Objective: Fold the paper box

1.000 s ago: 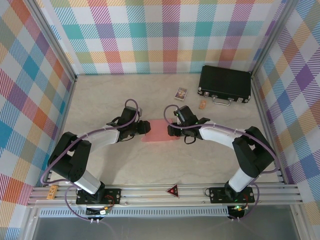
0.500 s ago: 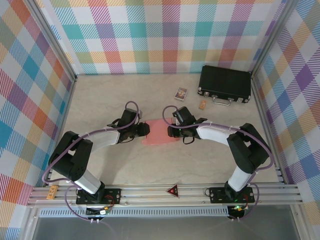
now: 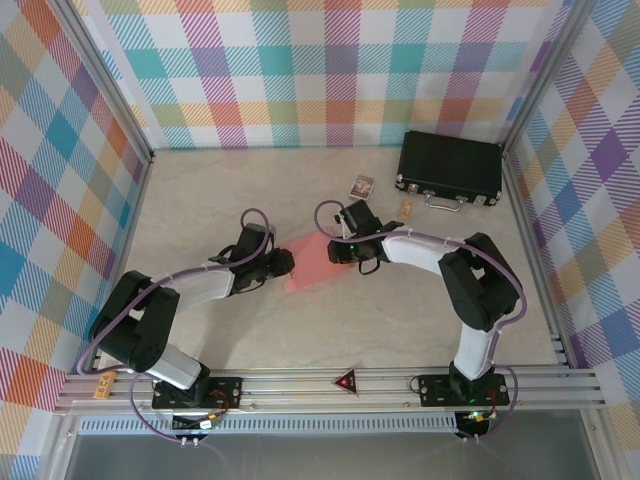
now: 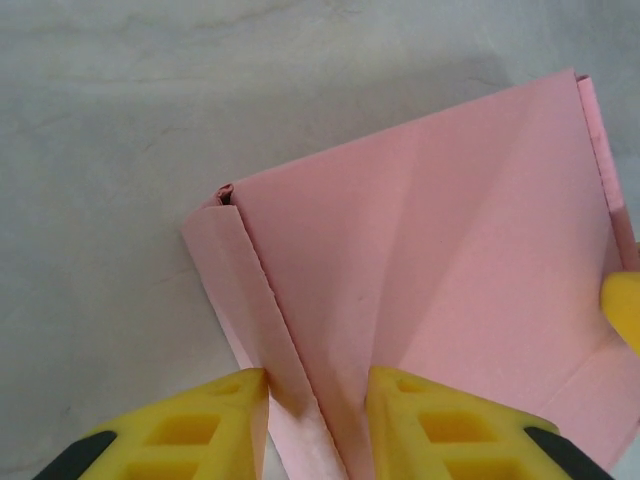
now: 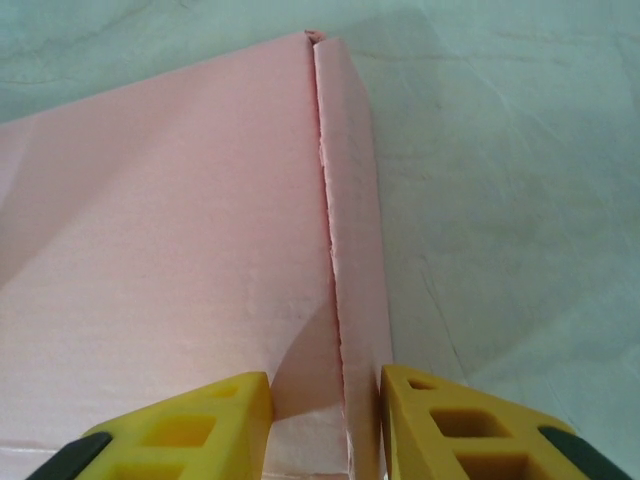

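Paper box (image 3: 312, 262) at the middle of the table (image 3: 200, 190), between your two claws. Left gripper (image 4: 318, 420) and right gripper (image 5: 325, 425) each straddle a folded side edge. Whether they pinch it cannot be told.

- The left arm (image 3: 150, 325) and right arm (image 3: 480, 290) pair bulky black joint housings with smooth white forearm links.
- A purple cable (image 3: 247, 213) loops along each arm.
- The fingers (image 4: 190, 435) are yellow plastic, moulded with open cells, black behind.
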